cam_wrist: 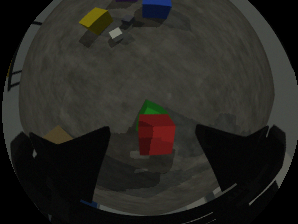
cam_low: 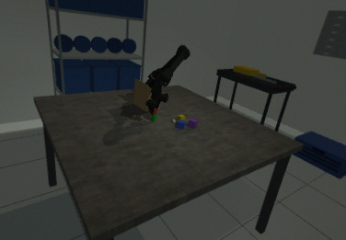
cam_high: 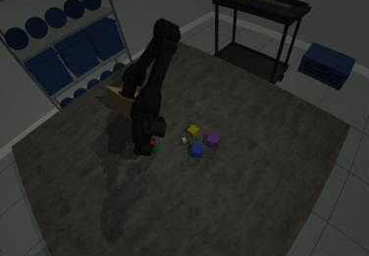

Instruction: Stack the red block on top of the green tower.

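Observation:
The green tower stands upright on the table. The red block sits on top of it, turned a little against the green below. My gripper is wide open, one finger on each side of the red block with a gap on both sides, touching neither. In the top view the arm hides part of the red block and tower; in the wrist view the red block covers most of the green.
A yellow block, a small white cube, a blue block and a purple block lie beyond the tower. A tan panel stands behind the arm.

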Available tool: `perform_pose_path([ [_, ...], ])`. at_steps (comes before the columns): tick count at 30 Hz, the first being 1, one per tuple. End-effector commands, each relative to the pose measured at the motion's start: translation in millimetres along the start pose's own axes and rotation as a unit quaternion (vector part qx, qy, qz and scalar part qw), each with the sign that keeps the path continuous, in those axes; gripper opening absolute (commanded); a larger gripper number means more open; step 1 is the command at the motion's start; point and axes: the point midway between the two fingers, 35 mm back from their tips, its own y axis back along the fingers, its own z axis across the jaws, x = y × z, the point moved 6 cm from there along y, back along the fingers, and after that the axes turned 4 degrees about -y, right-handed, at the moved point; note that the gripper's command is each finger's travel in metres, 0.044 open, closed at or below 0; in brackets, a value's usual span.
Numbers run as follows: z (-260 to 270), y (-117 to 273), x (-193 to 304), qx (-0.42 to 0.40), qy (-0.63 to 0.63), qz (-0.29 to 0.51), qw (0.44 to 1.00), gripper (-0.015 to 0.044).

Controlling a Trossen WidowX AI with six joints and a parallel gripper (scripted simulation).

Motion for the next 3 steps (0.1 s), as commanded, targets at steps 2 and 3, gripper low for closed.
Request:
perform_pose_path([
  [2, 0.0, -0.1, 0.0, 0.0, 0.0, 0.0, 1.0, 0.044],
  [3, 0.0, -0.1, 0.0, 0.0, 0.0, 0.0, 1.0, 0.044],
])
